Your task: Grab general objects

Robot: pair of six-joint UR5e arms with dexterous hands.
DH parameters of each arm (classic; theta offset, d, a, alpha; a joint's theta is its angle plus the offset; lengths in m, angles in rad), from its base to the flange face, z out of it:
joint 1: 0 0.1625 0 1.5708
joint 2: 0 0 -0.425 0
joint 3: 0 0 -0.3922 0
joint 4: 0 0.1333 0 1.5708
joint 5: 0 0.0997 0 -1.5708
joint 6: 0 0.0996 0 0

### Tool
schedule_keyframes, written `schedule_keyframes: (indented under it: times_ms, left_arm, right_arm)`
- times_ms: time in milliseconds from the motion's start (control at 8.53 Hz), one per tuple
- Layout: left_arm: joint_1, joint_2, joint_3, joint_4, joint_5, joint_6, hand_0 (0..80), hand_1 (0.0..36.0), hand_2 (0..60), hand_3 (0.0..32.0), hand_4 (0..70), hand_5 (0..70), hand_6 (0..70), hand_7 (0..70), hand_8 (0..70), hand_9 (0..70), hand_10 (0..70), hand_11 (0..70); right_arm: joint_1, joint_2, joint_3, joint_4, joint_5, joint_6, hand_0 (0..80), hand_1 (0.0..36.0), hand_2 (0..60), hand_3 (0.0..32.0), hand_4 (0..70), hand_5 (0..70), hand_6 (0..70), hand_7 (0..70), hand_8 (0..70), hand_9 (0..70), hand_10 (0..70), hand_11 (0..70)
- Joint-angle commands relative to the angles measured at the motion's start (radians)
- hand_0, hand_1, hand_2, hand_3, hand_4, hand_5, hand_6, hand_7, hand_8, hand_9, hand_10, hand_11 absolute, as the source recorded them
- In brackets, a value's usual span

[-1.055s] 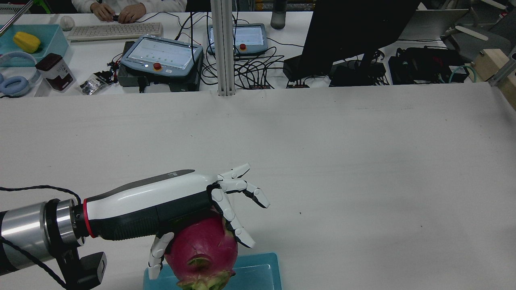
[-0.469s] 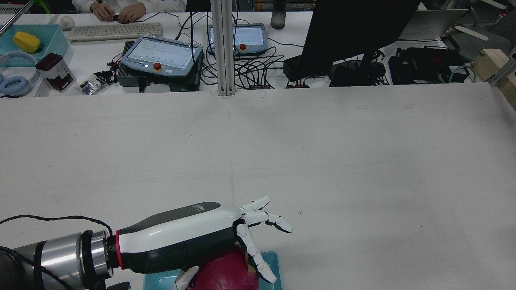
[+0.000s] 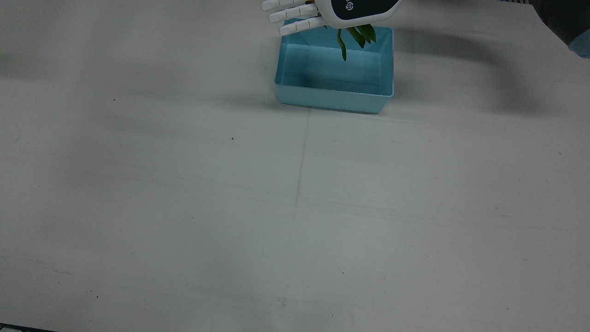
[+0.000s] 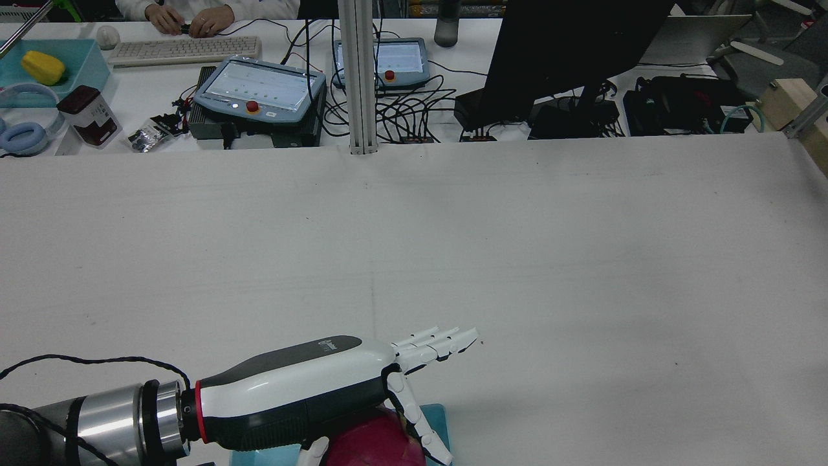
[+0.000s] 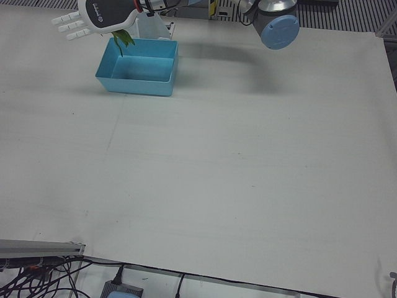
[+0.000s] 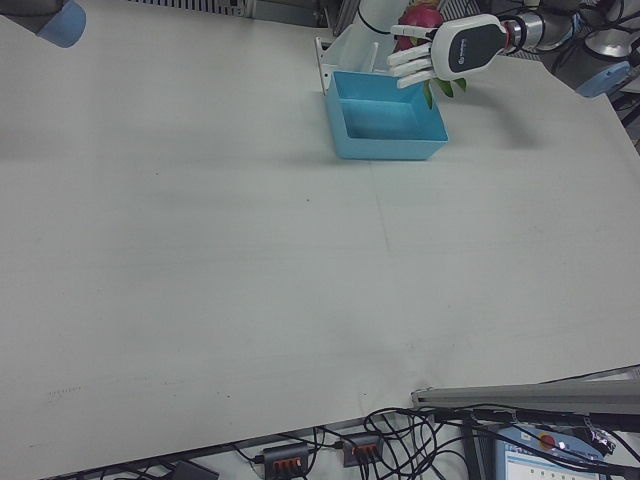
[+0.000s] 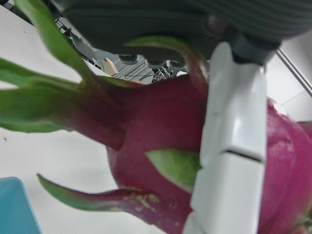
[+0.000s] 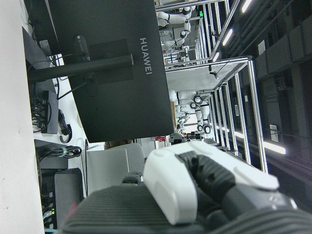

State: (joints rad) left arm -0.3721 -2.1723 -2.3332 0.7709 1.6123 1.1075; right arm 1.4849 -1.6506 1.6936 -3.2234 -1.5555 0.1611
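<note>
A magenta dragon fruit (image 4: 375, 443) with green scales sits under the palm of my left hand (image 4: 310, 388), right above the light-blue bin (image 3: 334, 99) at the table's near edge. Most fingers (image 4: 440, 340) stretch straight forward, while two digits still wrap the fruit; in the left hand view one white finger (image 7: 234, 146) lies across its skin (image 7: 161, 126). Green leaf tips (image 3: 359, 33) hang over the bin, whose inside shows nothing else. The right hand view shows only a part of my right hand (image 8: 195, 190), so its fingers stay hidden.
Beyond the table's far edge stand a black monitor (image 4: 569, 52), two teach pendants (image 4: 259, 97), a metal post (image 4: 359, 77) and cables. A person's hands (image 4: 187, 19) rest by a keyboard. A blue-capped arm joint (image 5: 279, 31) hangs over the table to the side of the bin.
My left hand has carried the dragon fruit toward the near edge and lower, over the bin. Its curled fingers have straightened out forward.
</note>
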Motion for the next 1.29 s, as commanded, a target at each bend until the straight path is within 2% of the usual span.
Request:
schedule_keyframes:
  times_ms: [0, 469, 703, 821, 1172]
  left_arm:
    - [0.001, 0.000, 0.000, -0.002, 0.000, 0.000, 58.8, 20.7, 0.0, 0.0, 0.5, 0.0, 0.0, 0.0, 0.0, 0.0, 0.0, 0.0]
    - [0.001, 0.000, 0.000, -0.009, 0.000, 0.000, 61.1, 22.4, 0.0, 0.0, 0.0, 0.0, 0.0, 0.0, 0.0, 0.0, 0.0, 0.0]
    - [-0.004, 0.000, 0.000, -0.012, 0.000, 0.000, 55.8, 18.6, 0.0, 0.0, 0.0, 0.0, 0.0, 0.0, 0.0, 0.0, 0.0, 0.0]
    - [-0.020, 0.006, -0.008, -0.010, -0.002, -0.003, 56.3, 19.0, 0.0, 0.0, 0.0, 0.0, 0.0, 0.0, 0.0, 0.0, 0.0, 0.0]
    - [-0.195, 0.023, 0.021, -0.047, -0.002, -0.023, 57.6, 21.0, 0.0, 0.0, 0.0, 0.0, 0.0, 0.0, 0.0, 0.0, 0.0, 0.0]
  right_arm:
    - [0.000, 0.000, 0.000, 0.000, 0.000, 0.000, 0.0, 0.0, 0.0, 0.0, 0.0, 0.0, 0.0, 0.0, 0.0, 0.0, 0.0, 0.0]
    - [0.000, 0.000, 0.000, 0.000, 0.000, 0.000, 0.0, 0.0, 0.0, 0.0, 0.0, 0.0, 0.0, 0.0, 0.0, 0.0, 0.0, 0.0]
    - [0.000, 0.000, 0.000, 0.000, 0.000, 0.000, 0.0, 0.0, 0.0, 0.0, 0.0, 0.0, 0.0, 0.0, 0.0, 0.0, 0.0, 0.0]
    - [0.000, 0.000, 0.000, 0.000, 0.000, 0.000, 0.0, 0.0, 0.0, 0.0, 0.0, 0.0, 0.0, 0.0, 0.0, 0.0, 0.0, 0.0]
    - [0.000, 0.000, 0.000, 0.000, 0.000, 0.000, 0.0, 0.0, 0.0, 0.0, 0.0, 0.0, 0.0, 0.0, 0.0, 0.0, 0.0, 0.0]
